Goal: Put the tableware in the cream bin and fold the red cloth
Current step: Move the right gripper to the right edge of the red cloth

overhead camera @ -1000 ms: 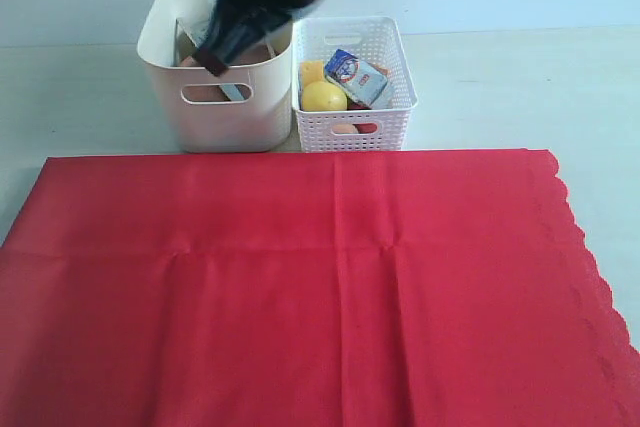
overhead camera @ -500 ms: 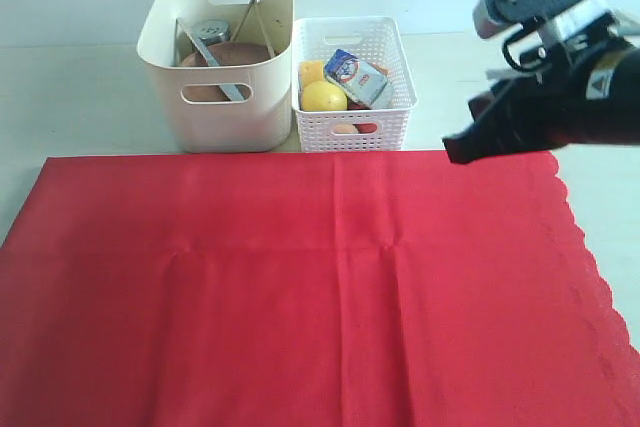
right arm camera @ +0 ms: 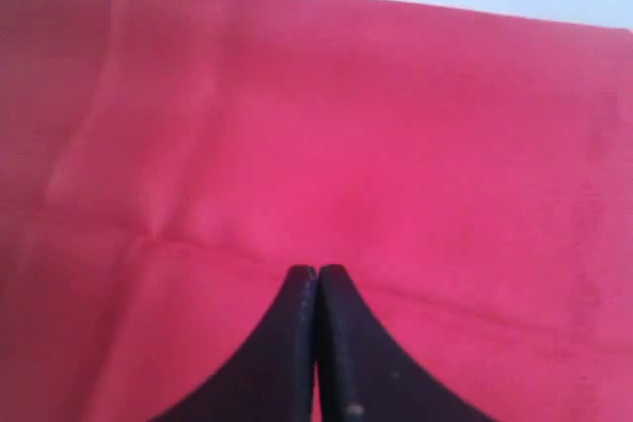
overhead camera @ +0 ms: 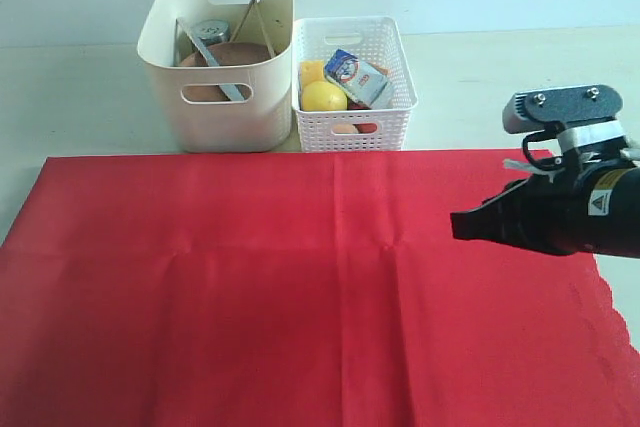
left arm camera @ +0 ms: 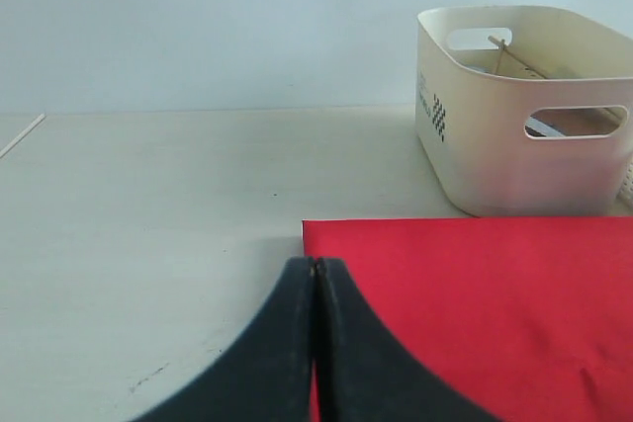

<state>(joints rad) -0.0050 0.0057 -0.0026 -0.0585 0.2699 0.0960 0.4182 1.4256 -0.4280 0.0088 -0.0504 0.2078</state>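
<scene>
The red cloth lies spread flat over the table's front, its scalloped edge at the right. Behind its far left part stands the cream bin holding tableware: a brown plate, a steel cup, chopsticks and a knife. My right gripper hovers over the cloth's right side, shut and empty; its wrist view shows the closed tips above red fabric. My left gripper is shut, empty, at the cloth's corner, with the cream bin beyond. It is outside the exterior view.
A white lattice basket next to the bin holds a lemon, a milk carton and other food. The pale table extends behind and to the right of the cloth.
My right arm has swung from over the cream bin across to the right and come down low over the cloth's right side. The bin's contents and the cloth have not moved.
</scene>
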